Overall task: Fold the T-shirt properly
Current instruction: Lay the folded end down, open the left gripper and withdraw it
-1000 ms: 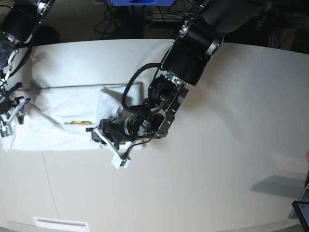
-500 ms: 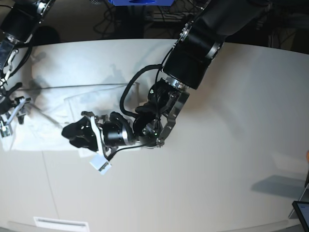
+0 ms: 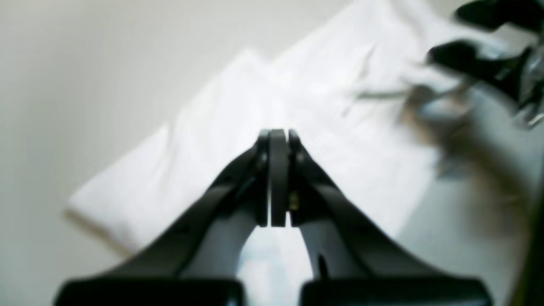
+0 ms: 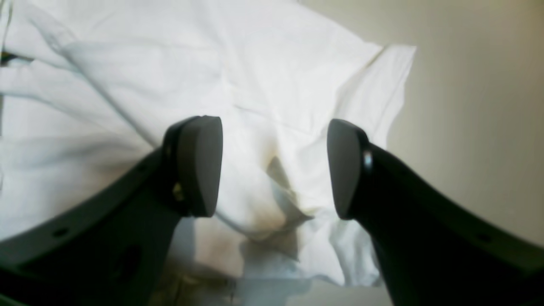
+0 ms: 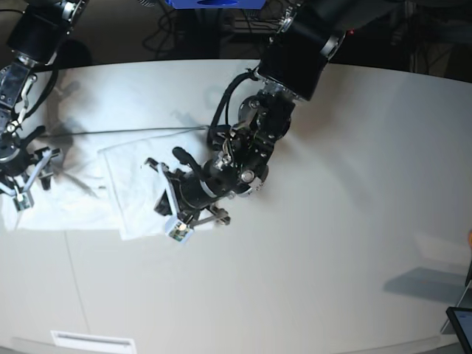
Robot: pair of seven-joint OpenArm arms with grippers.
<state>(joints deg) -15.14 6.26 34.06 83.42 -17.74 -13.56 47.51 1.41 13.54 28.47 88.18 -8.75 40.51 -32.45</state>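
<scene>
T-shirt [image 5: 110, 188] lies on the pale worktop [image 5: 332, 206], toward the left side of my base view, partly folded: a narrower flap lies over a wider layer beneath. I can read no writing, brand or label on it from any camera; only plain white cloth faces up, with creases and soft shadowed folds. Edges look uneven, and the corner nearest the right wrist camera is rumpled.

Left claw [image 3: 278, 178] is fully closed, pads pressed flat together with nothing between them that I can see. It hangs over the cloth's near edge; that wrist view is blurred.

Right claw [image 4: 274, 168] stands wide open, its two dark pads [image 4: 199, 165] well apart, over a bunched fold at the shirt's edge. No cloth is held in it. In the base view it sits at the shirt's far left end [image 5: 26, 177].

Bare worktop fills the rest of the wrist views beside the cloth.
</scene>
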